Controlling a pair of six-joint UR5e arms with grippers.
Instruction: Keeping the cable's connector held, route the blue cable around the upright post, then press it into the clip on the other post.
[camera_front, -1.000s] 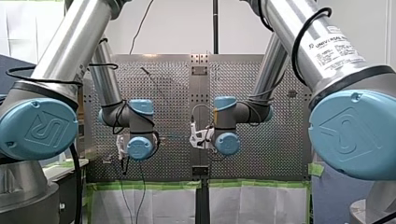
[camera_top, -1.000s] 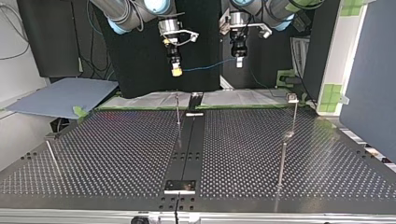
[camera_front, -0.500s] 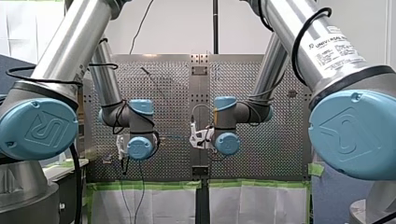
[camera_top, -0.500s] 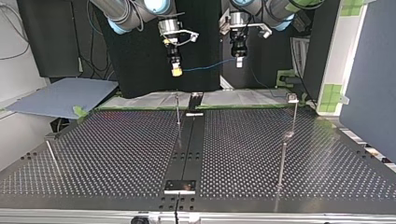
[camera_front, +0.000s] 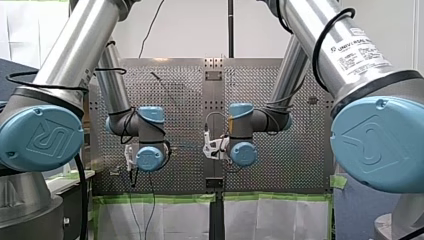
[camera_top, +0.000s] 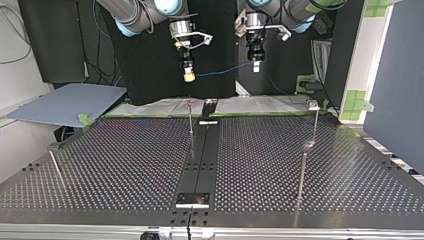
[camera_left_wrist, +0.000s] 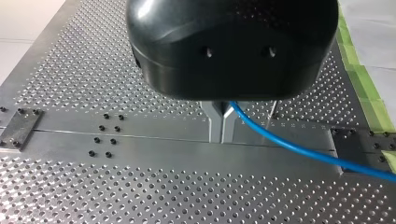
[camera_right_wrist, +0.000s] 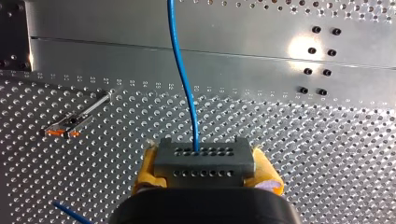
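Blue cable (camera_top: 225, 71) strung taut above the bench (camera_top: 125, 165), connector (camera_right_wrist: 204, 161) pinched by right gripper (camera_right_wrist: 205, 163) in yellow-padded fingers (camera_right_wrist: 147, 170), line nipped by left gripper (camera_left_wrist: 222, 123), metal fingers (camera_left_wrist: 214, 123) pressed together; lower both evenly, without slack, to wrap the upright post (camera_top: 190, 119).
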